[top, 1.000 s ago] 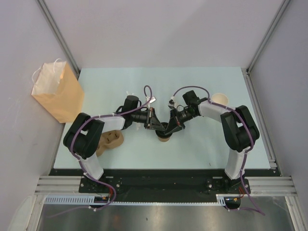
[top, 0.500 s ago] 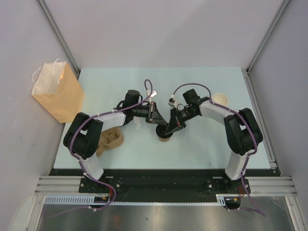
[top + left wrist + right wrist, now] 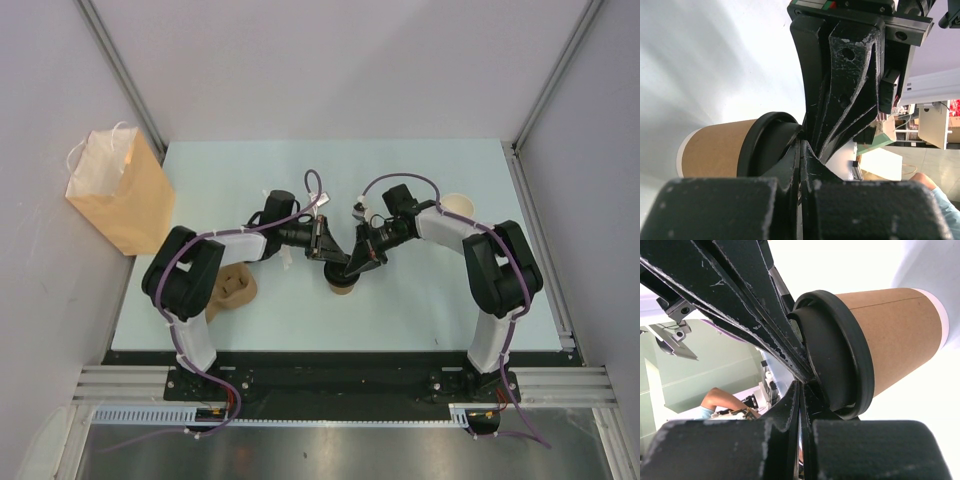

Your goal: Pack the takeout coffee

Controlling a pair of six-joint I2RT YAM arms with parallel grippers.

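The takeout coffee (image 3: 342, 286), a tan paper cup with a black lid, stands upright at the table's middle. In the left wrist view the cup (image 3: 715, 152) and its lid (image 3: 762, 145) show side-on. My left gripper (image 3: 328, 258) is shut with nothing between its fingers, and its tip (image 3: 801, 146) rests on the lid. My right gripper (image 3: 354, 268) is shut and empty too, its tip (image 3: 801, 386) against the lid (image 3: 840, 352) of the cup (image 3: 892, 332). The two closed grippers meet tip to tip over the lid.
A brown paper bag (image 3: 120, 190) stands at the table's far left edge. A moulded-pulp cup carrier (image 3: 232, 290) lies near the left arm. A stack of lidless cups (image 3: 457, 205) stands at the right, behind the right arm.
The left arm's wrist and forearm have shifted a little to the right and towards the back. Both closed grippers stay at the lid. The cup has not moved.
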